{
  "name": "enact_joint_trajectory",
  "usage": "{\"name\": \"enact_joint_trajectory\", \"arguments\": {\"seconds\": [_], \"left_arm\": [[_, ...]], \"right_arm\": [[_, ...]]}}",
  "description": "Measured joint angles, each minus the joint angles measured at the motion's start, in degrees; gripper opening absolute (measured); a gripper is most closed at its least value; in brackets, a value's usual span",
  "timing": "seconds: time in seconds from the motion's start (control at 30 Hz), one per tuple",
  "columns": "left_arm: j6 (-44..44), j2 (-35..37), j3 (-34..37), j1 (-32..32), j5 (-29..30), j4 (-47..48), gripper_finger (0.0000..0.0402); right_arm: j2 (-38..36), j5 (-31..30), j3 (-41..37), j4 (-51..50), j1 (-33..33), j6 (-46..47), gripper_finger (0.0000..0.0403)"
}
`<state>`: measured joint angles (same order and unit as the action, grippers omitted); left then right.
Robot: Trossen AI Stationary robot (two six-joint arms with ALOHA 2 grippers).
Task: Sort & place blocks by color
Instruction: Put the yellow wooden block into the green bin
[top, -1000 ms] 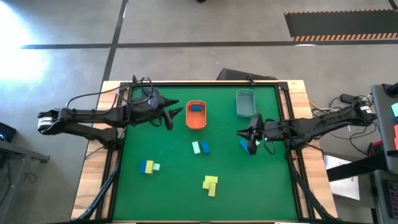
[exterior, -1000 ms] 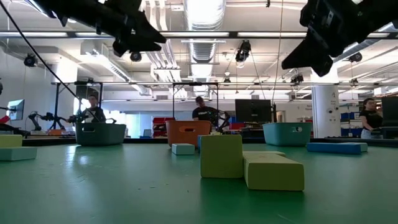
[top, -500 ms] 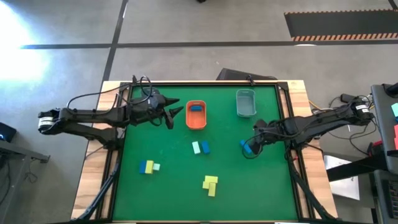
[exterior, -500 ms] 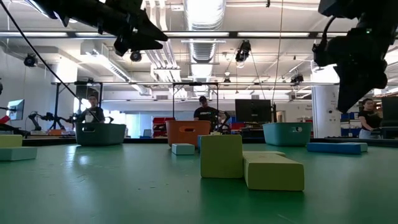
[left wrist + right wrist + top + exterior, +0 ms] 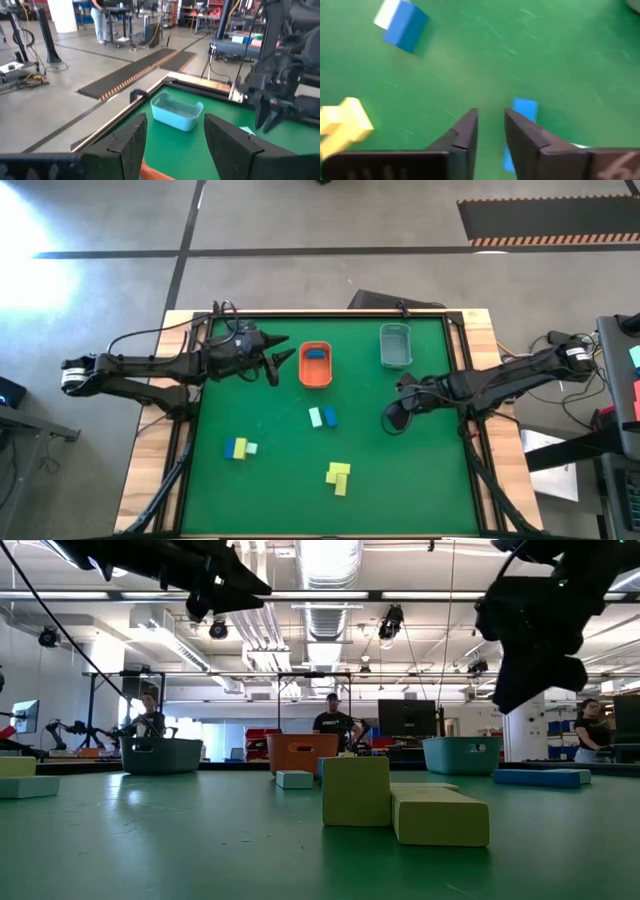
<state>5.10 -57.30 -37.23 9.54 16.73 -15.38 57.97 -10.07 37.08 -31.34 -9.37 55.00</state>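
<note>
My right gripper (image 5: 393, 418) (image 5: 491, 120) hangs tipped downward, open by a narrow gap, over the table's right part. A dark blue block (image 5: 522, 108) (image 5: 540, 777) lies flat on the table beside one finger, outside the gap; in the high view the gripper hides it. My left gripper (image 5: 281, 363) (image 5: 175, 140) waits open in the air, just left of the orange tray (image 5: 304, 370), where another blue block (image 5: 316, 355) lies. A mint and blue pair (image 5: 322, 417), a blue, yellow and mint group (image 5: 238, 448) and yellow blocks (image 5: 338, 476) rest on the green mat.
A pale grey-blue tray (image 5: 395, 346) (image 5: 176, 112) stands at the far right of the mat, beyond my right gripper. Bare green mat lies between the block groups and along the near edge. People and equipment show in the room behind the table.
My right gripper has moved toward the table's near edge, tipping downward until it stands over the dark blue block, which has stayed in place on the mat. My left arm has kept still.
</note>
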Motion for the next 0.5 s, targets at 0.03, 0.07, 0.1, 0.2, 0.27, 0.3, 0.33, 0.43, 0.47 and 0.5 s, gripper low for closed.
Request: {"name": "enact_joint_trajectory", "arguments": {"seconds": [0.03,0.07,0.1,0.2,0.27,0.3,0.33,0.43,0.47,0.5], "left_arm": [[-0.11,0.00,0.01,0.04,0.00,-0.21,0.0182],[-0.13,0.00,0.01,0.09,0.00,-0.14,0.0182],[-0.13,0.00,0.02,0.09,0.00,-0.14,0.0182],[-0.13,0.00,0.10,0.09,0.00,-0.19,0.0182],[-0.13,-0.13,0.19,0.09,0.00,-0.15,0.0182],[-0.13,-0.20,0.20,0.09,0.00,-0.15,0.0182],[-0.12,-0.22,0.20,0.09,0.00,-0.11,0.0182],[-0.11,-0.20,0.20,0.09,0.00,-0.14,0.0182],[-0.11,-0.20,0.20,0.09,0.00,-0.09,0.0182],[-0.11,-0.22,0.20,0.09,0.00,0.01,0.0182]], "right_arm": [[0.52,0.00,0.03,1.54,0.00,0.00,0.0106],[1.06,0.00,0.22,2.53,0.00,0.02,0.0121],[1.75,-0.02,0.70,2.78,0.00,0.04,0.0135],[4.33,-0.44,3.55,2.98,0.00,0.11,0.0173],[6.57,-0.65,5.99,2.93,0.00,-0.12,0.0192],[7.82,-0.84,7.27,3.02,0.00,-0.61,0.0200],[9.07,-1.21,8.49,3.06,0.00,-1.11,0.0206],[12.81,-1.83,12.39,0.65,0.00,-2.27,0.0215],[14.16,-1.93,13.87,-1.13,0.00,-2.33,0.0216],[15.34,-1.94,15.31,-3.10,0.00,-2.29,0.0216]]}}
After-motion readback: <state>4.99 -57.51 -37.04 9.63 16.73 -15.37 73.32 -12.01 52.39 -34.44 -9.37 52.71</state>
